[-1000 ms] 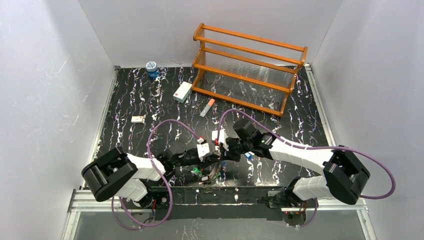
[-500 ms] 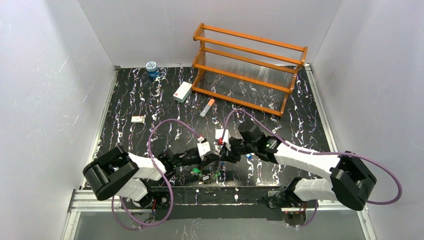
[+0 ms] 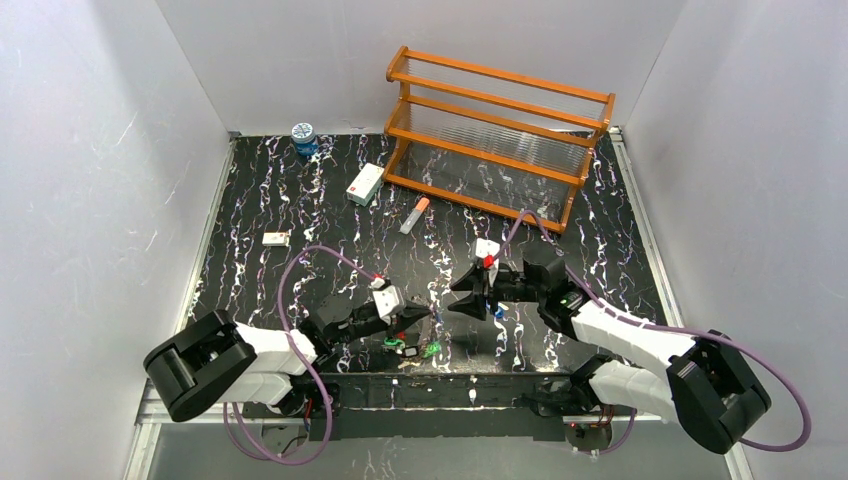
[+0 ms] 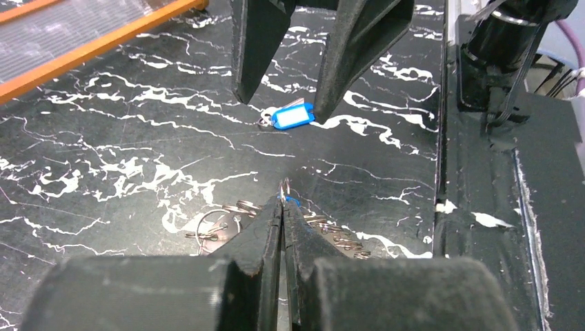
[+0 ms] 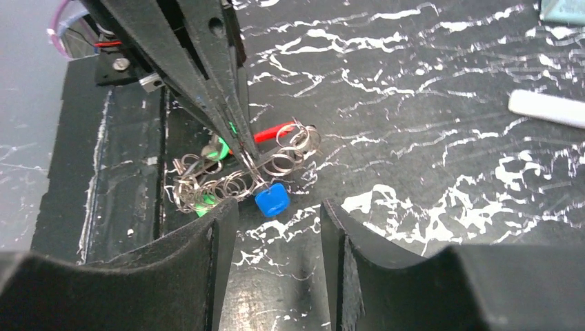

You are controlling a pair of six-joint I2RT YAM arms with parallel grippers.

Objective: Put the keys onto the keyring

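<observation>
My left gripper [image 4: 283, 196] is shut, with a thin wire ring pinched at its tips. A blue key [image 5: 271, 200] hangs from that ring just below the left gripper [image 5: 247, 160]. Under it lies a tangle of silver rings [image 5: 231, 181] with green keys [image 5: 219, 148] and the keyring's red part [image 5: 272, 132]. A second blue key [image 4: 291, 116] lies flat on the table, under my right gripper [image 4: 281, 107]. The right gripper [image 5: 279, 214] is open and holds nothing. From above, the left gripper [image 3: 430, 316] and the right gripper [image 3: 457, 297] face each other tip to tip.
An orange wooden rack [image 3: 500, 130] stands at the back. Left of it are a blue jar [image 3: 303, 135], a white box [image 3: 365, 184], an orange-and-white tube [image 3: 414, 214] and a small white piece [image 3: 276, 238]. The table's near edge [image 4: 441, 207] is close to the keys.
My right gripper has opened and risen. The left gripper has shut and risen a little.
</observation>
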